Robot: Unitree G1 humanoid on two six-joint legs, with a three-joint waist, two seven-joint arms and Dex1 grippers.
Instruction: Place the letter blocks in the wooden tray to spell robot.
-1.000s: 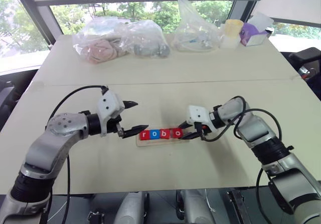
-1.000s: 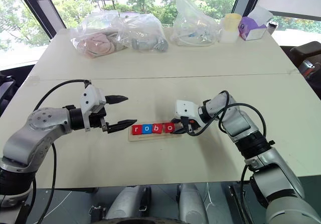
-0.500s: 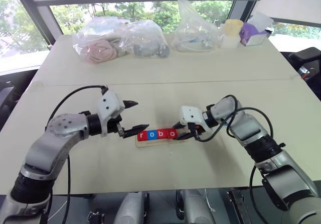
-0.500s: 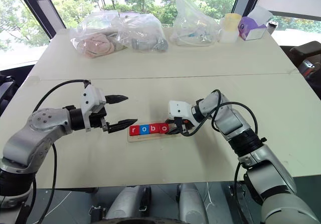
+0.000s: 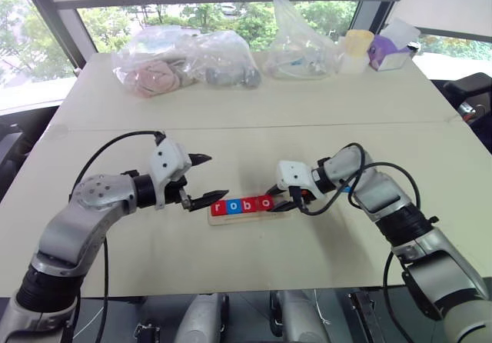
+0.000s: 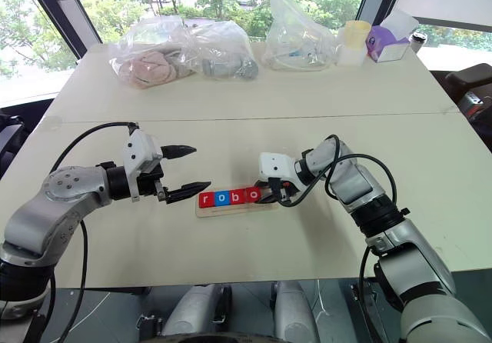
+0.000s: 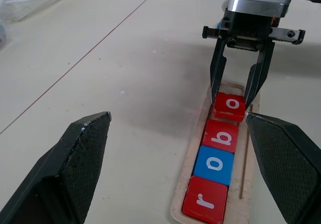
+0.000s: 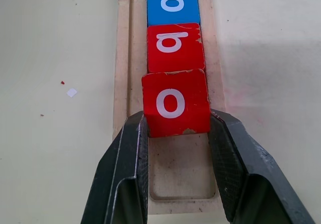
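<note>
The wooden tray (image 5: 240, 219) lies mid-table between my two grippers. In its groove sit letter blocks in a row: red r (image 7: 205, 200), blue o (image 7: 215, 164), red b (image 7: 221, 135) and a red o (image 8: 175, 102). My right gripper (image 5: 275, 201) is shut on that last red o, one finger on each side, and the tile abuts the b. Behind it a bare stretch of the tray's groove (image 8: 175, 181) shows. My left gripper (image 5: 215, 176) hovers open just off the tray's r end, with nothing between its fingers.
Clear plastic bags (image 5: 184, 62) with soft items lie along the far edge of the table. A yellow cup (image 5: 357, 47) and a purple box (image 5: 384, 51) stand at the far right. A seam (image 5: 254, 126) runs across the tabletop.
The right arm has edged slightly left, carrying the red o closer against the b. The left gripper has stayed still and open.
</note>
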